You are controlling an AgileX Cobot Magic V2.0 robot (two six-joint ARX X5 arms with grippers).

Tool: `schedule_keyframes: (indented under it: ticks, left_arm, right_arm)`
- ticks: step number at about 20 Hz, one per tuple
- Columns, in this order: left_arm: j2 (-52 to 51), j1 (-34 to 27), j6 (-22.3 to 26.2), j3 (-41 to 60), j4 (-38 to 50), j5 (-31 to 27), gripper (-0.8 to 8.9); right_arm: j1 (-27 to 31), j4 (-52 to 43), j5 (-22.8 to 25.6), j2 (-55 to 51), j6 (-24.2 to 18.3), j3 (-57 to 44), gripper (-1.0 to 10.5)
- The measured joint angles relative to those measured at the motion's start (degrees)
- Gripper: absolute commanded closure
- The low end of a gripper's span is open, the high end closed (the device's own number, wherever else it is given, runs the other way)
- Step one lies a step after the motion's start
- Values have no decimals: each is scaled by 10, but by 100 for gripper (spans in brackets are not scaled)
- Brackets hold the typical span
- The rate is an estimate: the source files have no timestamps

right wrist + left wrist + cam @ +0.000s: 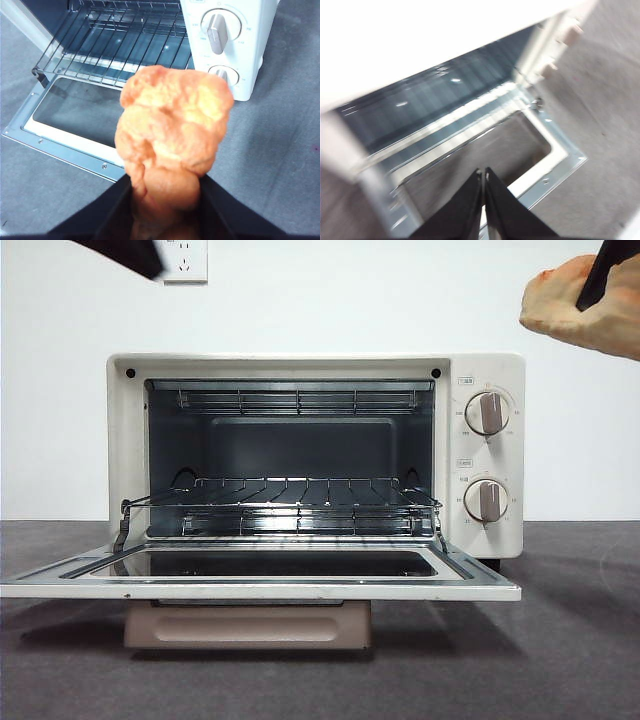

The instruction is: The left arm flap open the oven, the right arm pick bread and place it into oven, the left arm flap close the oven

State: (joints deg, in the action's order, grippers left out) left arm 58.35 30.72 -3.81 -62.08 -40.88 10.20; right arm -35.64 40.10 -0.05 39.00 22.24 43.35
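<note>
Bread (580, 302) hangs in right gripper (167, 200) above grey table (570, 640).

One oven (315, 455) with two knobs (488, 413), one wire rack (282, 493), one bread (580, 308), two tools (167, 200).

The left tool (483, 172) has smooth, black, wedge-shaped jaws tapering to points.
</note>
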Motion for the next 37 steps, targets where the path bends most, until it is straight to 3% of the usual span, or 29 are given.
schedule_keyframes:
  ticks: [6,12,15,22,25,35,37]
  left_arm:
    - [-177,-25,-21,139,-26,0,797]
    - [-260,-25,-35,154,-61,0,797]
    - [-257,-25,-43,154,-62,0,797]
    - [-257,-25,-45,154,-63,0,797]
    - [-257,-25,-45,154,-68,0,797]
    - [-257,-25,-45,154,-102,0,797]
    - [-257,-25,-45,154,-103,0,797]
  right_arm:
    - [-1,-5,-18,35,-1,0,797]
    - [-22,-44,-51,72,1,0,798]
    - [-45,-110,-90,118,14,0,798]
    - [-64,-350,-89,300,82,1,798]
    - [-64,-402,-56,377,97,17,798]
    - [-58,-414,76,520,95,118,796]
    - [-57,-421,82,528,93,119,708]
